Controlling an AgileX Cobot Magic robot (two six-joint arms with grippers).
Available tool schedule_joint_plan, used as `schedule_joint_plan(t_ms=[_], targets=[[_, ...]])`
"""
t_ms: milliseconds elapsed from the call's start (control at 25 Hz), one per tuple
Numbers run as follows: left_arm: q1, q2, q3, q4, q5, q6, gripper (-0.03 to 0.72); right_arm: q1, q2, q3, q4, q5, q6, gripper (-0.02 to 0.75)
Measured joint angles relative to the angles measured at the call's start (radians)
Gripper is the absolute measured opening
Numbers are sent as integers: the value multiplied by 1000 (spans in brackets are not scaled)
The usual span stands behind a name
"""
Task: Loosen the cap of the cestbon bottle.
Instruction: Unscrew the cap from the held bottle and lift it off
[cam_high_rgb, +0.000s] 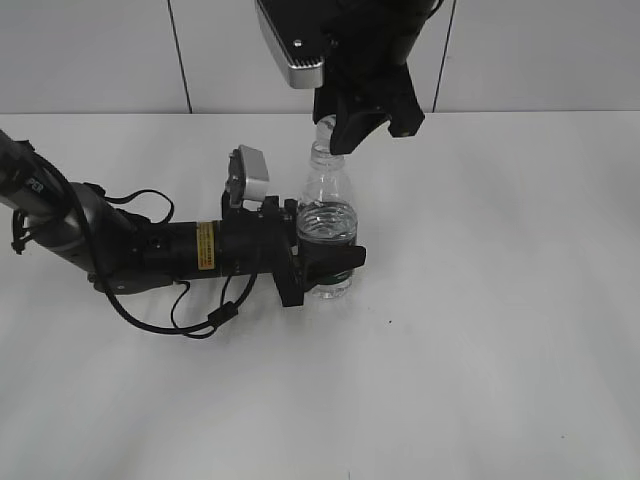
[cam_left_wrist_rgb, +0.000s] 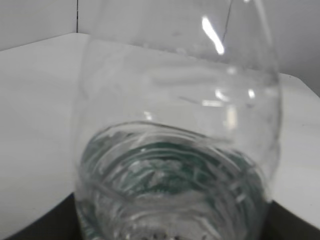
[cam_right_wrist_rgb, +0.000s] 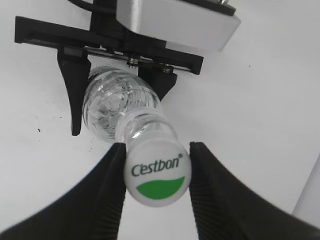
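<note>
exterior: cestbon bottle (cam_high_rgb: 327, 230) upright on white bench (cam_high_rgb: 480, 330), left gripper (cam_high_rgb: 325, 268) fingers pinching its lower body | left wrist: bottle fills view | right wrist: right gripper (cam_right_wrist_rgb: 156, 182) fingers (cam_right_wrist_rgb: 107, 185) flank cap (cam_right_wrist_rgb: 157, 172), touching both sides

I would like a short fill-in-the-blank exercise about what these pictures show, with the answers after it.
1. The small clear plastic water bottle stands ____ on the white table.
2. The left pincer grips the bottle near its ____.
3. The right pincer has one finger on each side of the round white screw cap, reaching it from ____.
4. The patch on the cap is ____.

Answers: upright; bottom; above; green
</note>
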Motion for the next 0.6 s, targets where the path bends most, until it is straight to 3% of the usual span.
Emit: schedule_joint_plan(t_ms=[200,360,600], targets=[[0,0,0,1,0,-1,402,0,-7,0,21,0,12,295],[0,0,0,2,0,-1,402,0,-50,0,112,0,138,295],[0,0,-1,2,0,-1,402,0,-140,0,124,1,633,295]])
